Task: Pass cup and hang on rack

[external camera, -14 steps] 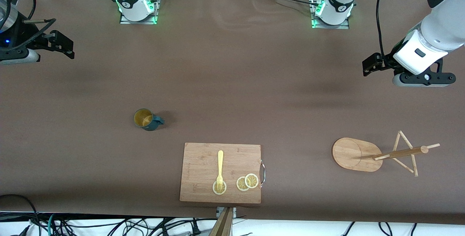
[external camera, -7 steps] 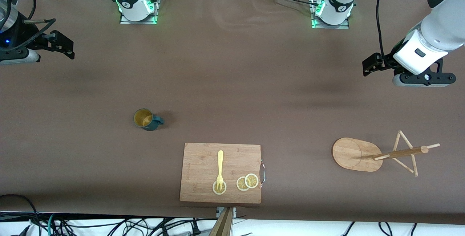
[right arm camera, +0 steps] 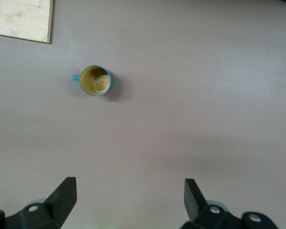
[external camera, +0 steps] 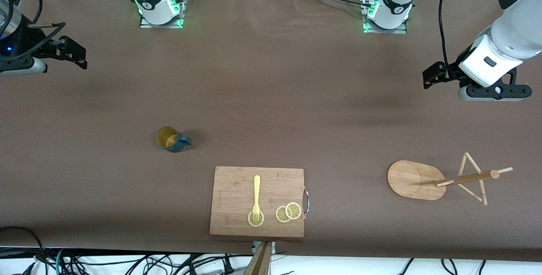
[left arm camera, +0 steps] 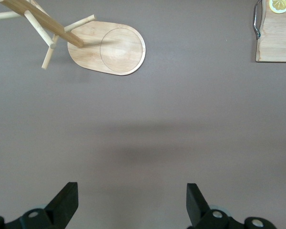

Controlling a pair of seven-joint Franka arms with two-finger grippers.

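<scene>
Standing upright on the brown table (external camera: 271,89), the cup (external camera: 170,139) is found toward the right arm's end, about midway between the edge where the bases stand and the edge nearest the front camera. Its yellow-ochre inside is seen from above, and its small handle is turned toward the left arm's end. In the right wrist view the cup (right arm camera: 96,80) is seen well apart from the fingers (right arm camera: 63,195), with nothing around it but bare table.

The rack (external camera: 417,180) is placed toward the left arm's end, near the edge closest to the front camera. Its oval base lies flat on the table, and thin pegs are carried by its central post. In the left wrist view the rack (left arm camera: 109,47) is seen free of any cup.

Between cup and rack, at the middle of the near edge, a cutting board (external camera: 237,190) is laid, with a yellow fork (external camera: 256,196) and lemon slices (external camera: 288,212) on it.

The right gripper (external camera: 78,57) is held in the air over the table's edge at the right arm's end, its fingers spread apart and empty. The left gripper (external camera: 432,76) is held over the table near the left arm's end, its fingers (left arm camera: 64,202) likewise spread wide, with nothing between them.
</scene>
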